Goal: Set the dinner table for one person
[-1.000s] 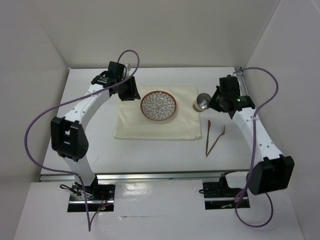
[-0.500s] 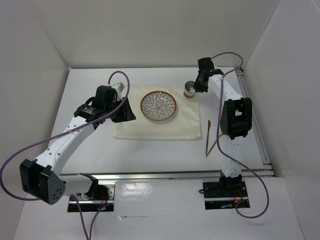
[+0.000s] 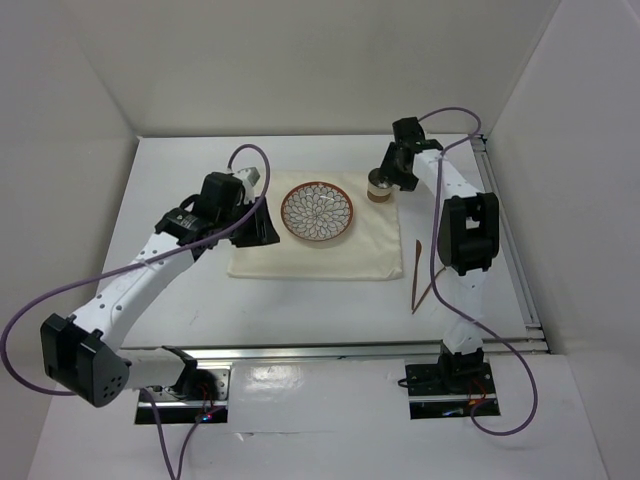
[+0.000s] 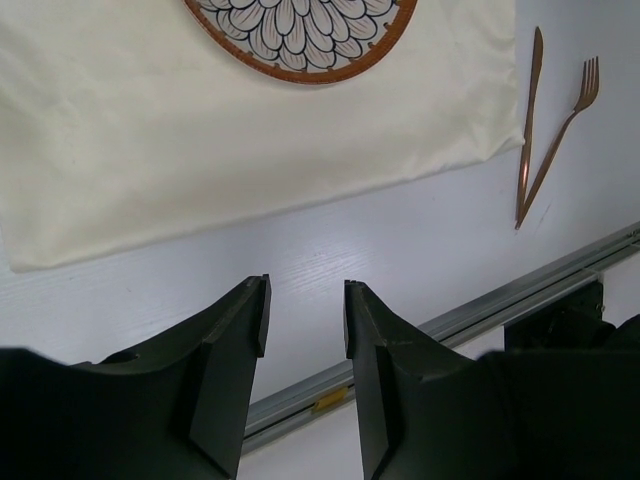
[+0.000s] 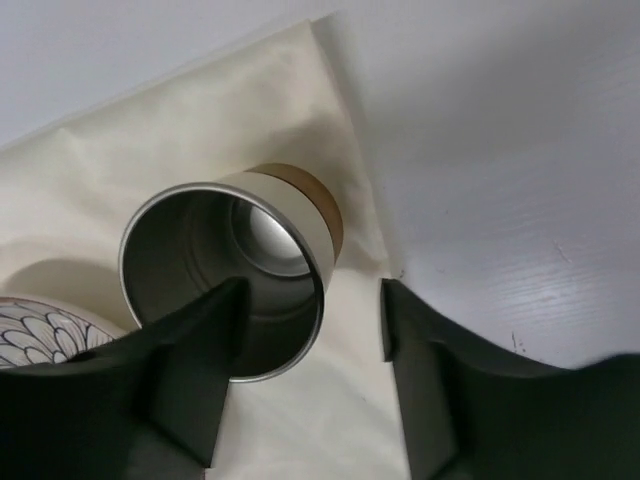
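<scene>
We judge the setting about half done: on the dinner table the cloth carries the plate and, upright on its far right corner, the cup. Our right gripper straddles the cup, jaws parted and released; our left gripper hangs parted and empty. 1 knife and 1 fork lie unplaced right of the cloth.

On cloth sits plate; cup on cloth's far right corner; knife, fork rightward on dinner table.
</scene>
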